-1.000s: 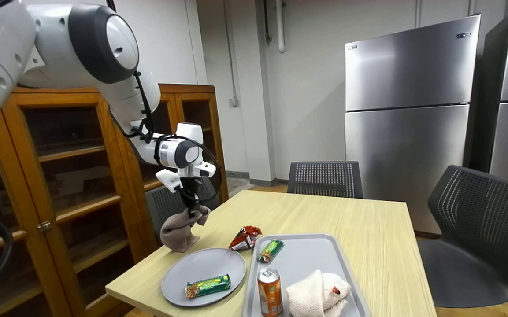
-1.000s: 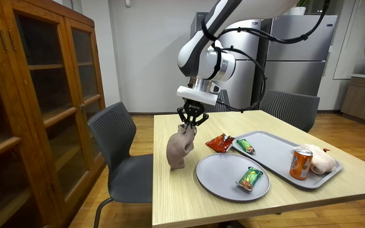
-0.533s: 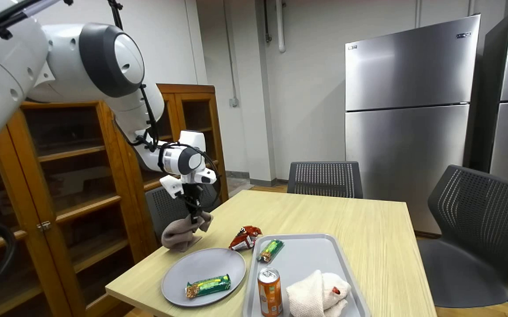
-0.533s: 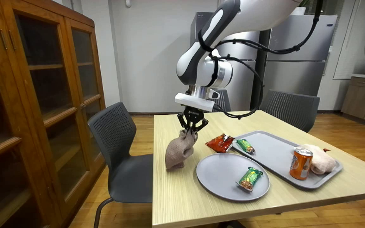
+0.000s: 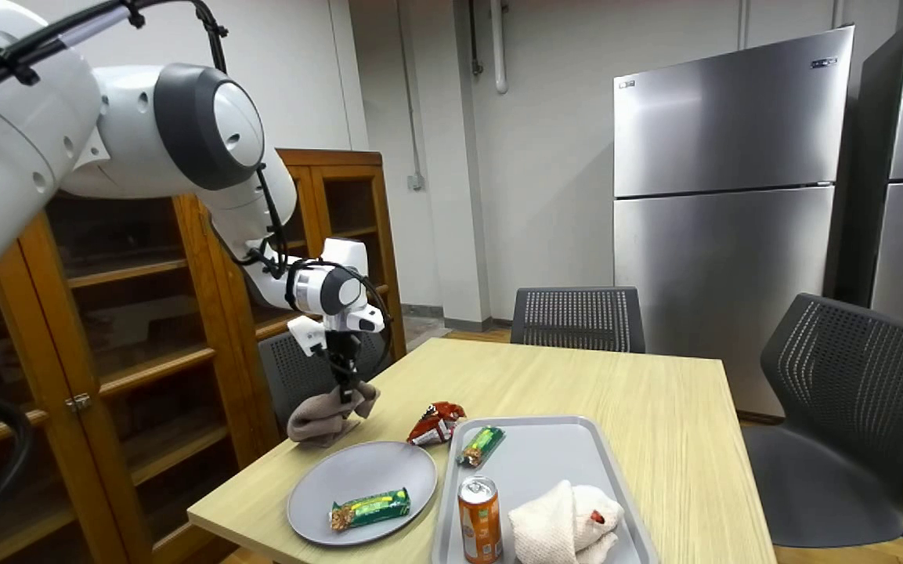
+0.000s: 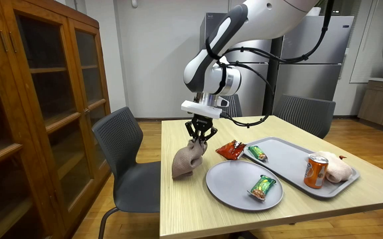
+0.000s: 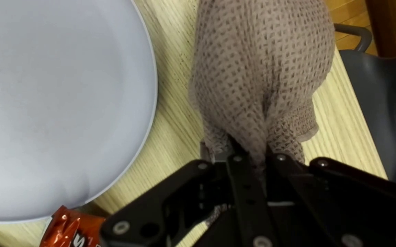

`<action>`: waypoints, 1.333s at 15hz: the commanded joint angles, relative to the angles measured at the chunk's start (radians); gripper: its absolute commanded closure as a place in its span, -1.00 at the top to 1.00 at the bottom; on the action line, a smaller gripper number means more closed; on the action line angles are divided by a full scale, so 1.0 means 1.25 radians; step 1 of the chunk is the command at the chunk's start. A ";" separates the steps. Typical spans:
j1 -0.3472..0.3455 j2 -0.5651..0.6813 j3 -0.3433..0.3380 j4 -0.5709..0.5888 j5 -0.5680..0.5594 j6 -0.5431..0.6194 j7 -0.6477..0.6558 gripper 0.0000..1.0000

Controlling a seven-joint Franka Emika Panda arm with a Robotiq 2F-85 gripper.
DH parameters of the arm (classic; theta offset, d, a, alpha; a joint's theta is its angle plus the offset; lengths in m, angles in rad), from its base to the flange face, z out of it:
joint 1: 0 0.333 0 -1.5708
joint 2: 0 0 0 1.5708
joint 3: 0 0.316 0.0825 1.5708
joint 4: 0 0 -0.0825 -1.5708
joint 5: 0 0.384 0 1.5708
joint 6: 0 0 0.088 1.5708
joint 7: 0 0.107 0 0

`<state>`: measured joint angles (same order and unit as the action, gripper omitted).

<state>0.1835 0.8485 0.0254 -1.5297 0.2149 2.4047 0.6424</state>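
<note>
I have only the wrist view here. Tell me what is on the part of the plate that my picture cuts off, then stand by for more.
Observer: A green snack bar lies on the plate; both exterior views show it.
Operator: Next, describe from the side how the brown cloth sits in the pincer.
Observer: It is pinched near its top and droops below the pincer; its lower end touches the table.
Operator: Now report what lies beyond the red bag, on the side away from the cloth.
Observer: A grey tray, with an orange can standing on it.
</note>
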 commanded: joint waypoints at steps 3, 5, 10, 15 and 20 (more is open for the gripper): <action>0.005 0.004 -0.003 0.034 0.012 -0.044 0.025 0.11; 0.003 -0.007 0.000 0.026 0.013 -0.041 0.018 0.41; -0.005 -0.049 0.016 -0.015 0.017 -0.032 -0.015 1.00; -0.015 -0.107 0.026 -0.083 0.019 -0.027 -0.067 1.00; -0.021 -0.187 0.014 -0.183 0.015 -0.010 -0.091 1.00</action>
<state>0.1725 0.7171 0.0415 -1.6376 0.2153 2.3854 0.5735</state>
